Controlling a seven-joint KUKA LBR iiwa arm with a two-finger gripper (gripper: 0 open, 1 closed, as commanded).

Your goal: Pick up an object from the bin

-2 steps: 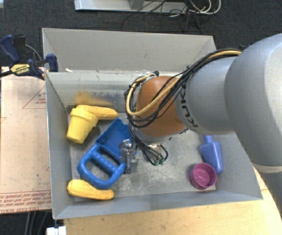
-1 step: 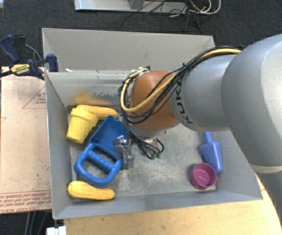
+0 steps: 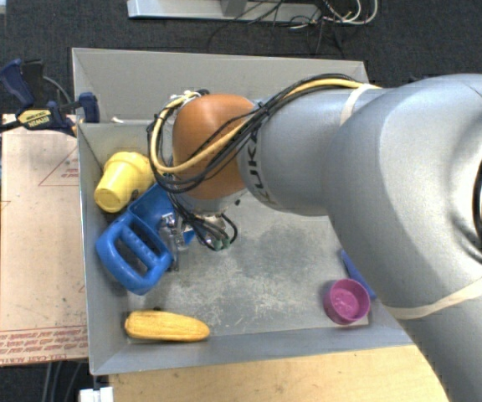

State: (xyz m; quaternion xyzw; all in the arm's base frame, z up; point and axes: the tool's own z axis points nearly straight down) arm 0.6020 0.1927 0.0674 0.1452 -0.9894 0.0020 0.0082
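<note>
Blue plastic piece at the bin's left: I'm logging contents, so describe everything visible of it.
The blue plastic piece looks glossy and moulded: a rounded frame with slots at its lower end, its upper right partly hidden under the gripper. It lies on the bin floor by the left wall, just below the yellow cup.

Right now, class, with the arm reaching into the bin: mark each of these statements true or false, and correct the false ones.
1. The yellow cup lies in the far left corner of the bin. True.
2. The tool is over the pink cup. False: it is at the blue plastic piece on the left; the pink cup lies near the right.
3. A yellow banana-shaped thing lies by the near wall. True.
4. The blue plastic piece lies at the right wall. False: it lies at the left wall, beside the yellow cup.
</note>
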